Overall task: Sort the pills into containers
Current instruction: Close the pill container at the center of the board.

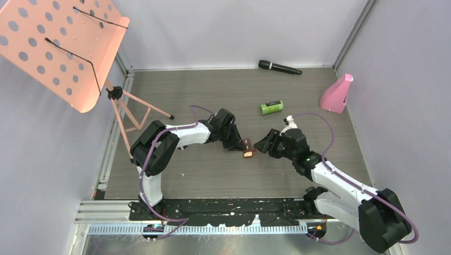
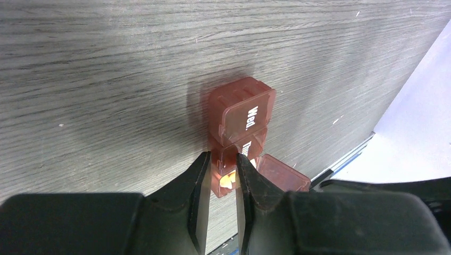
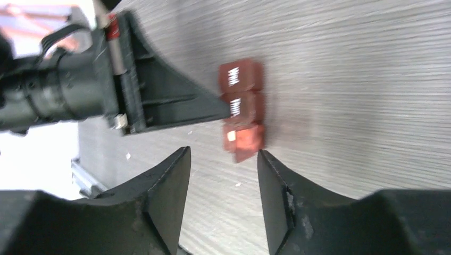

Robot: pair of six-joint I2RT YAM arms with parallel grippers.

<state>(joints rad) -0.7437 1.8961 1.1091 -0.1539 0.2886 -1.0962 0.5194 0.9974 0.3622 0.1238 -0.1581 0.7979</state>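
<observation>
Seen from above, the brown pill case [image 1: 248,152] lies on the grey table [image 1: 213,175], midway between the two arms. The left claw [image 1: 242,147] reaches it from the left and touches it. The right claw [image 1: 259,145] faces it from the right, just beside it; I cannot tell whether they touch. A green bottle [image 1: 272,108] lies on its side farther back. A black microphone [image 1: 279,67] lies along the far wall, a pink wedge [image 1: 337,94] stands by the right wall, and a salmon music stand [image 1: 58,48] leans over the left corner. All of these sit well apart from the case. How wide either claw stands is too small to read here.

The left wrist view settles that for the left claw [image 2: 222,172]. It is partly open, with its fingertips at the middle compartment of the pill case [image 2: 242,109]. Two compartments read "Wed." and "Thu". A lid [image 2: 282,172] at the near end is swung open to the right, and something pale yellow shows inside between the fingers.

In the blurred right wrist view, the right claw [image 3: 223,170] stands apart with nothing between its fingers. The pill case [image 3: 242,109] lies flat just beyond the gap. The left claw [image 3: 215,106] comes in from the left, its tip against the middle compartment. The end compartment nearest the camera is open, with a small white speck inside.
</observation>
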